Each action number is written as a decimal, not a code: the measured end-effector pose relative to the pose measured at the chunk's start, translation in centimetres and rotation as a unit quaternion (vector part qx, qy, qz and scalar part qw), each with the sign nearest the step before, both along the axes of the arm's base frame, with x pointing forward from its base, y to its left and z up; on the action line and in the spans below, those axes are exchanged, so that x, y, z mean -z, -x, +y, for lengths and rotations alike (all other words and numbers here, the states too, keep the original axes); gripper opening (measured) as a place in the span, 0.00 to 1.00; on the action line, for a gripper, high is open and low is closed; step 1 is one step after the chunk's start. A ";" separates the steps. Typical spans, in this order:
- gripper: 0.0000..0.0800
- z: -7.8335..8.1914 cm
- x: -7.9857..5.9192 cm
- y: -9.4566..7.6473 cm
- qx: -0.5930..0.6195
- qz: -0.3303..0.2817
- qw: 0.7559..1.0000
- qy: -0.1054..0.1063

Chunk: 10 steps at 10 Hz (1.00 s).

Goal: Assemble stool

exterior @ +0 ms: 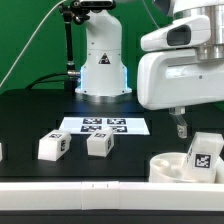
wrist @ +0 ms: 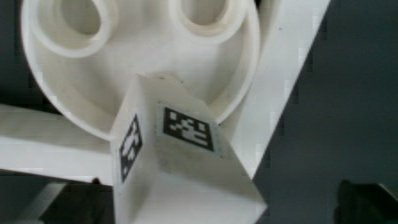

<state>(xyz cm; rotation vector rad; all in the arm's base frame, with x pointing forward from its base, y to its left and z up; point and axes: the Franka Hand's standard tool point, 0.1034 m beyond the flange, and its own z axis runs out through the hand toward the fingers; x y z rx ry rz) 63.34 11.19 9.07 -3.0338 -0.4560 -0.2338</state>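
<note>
The round white seat [exterior: 170, 166] lies at the exterior view's lower right, against the white rail. One tagged leg [exterior: 203, 155] stands upright on it. In the wrist view the seat [wrist: 80, 75] shows its large sockets, and the leg [wrist: 178, 150] rises from it toward the camera. My gripper [exterior: 199, 128] hangs open just above that leg. Its dark fingertips [wrist: 365, 205] stand on either side of the leg, apart from it, and my gripper [wrist: 196, 204] holds nothing. Two more legs [exterior: 52, 146] [exterior: 100, 143] lie loose on the black table to the exterior view's left.
The marker board [exterior: 103, 125] lies flat in front of the robot's base [exterior: 103, 70]. A long white border rail [exterior: 90, 190] runs along the table's near edge. In the wrist view, the rail [wrist: 299, 50] passes beside the seat.
</note>
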 end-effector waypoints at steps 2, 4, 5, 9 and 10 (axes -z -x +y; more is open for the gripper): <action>0.81 -0.4 0.6 0.0 -0.119 -0.001 0.993 0.027; 0.81 -0.8 0.9 -0.5 -0.239 0.001 0.970 0.051; 0.81 -1.0 0.9 -0.3 -0.283 0.007 0.957 0.061; 0.81 -1.4 1.1 -0.3 -0.375 0.009 0.923 0.086; 0.81 -1.6 1.3 -0.2 -0.370 0.010 0.925 0.085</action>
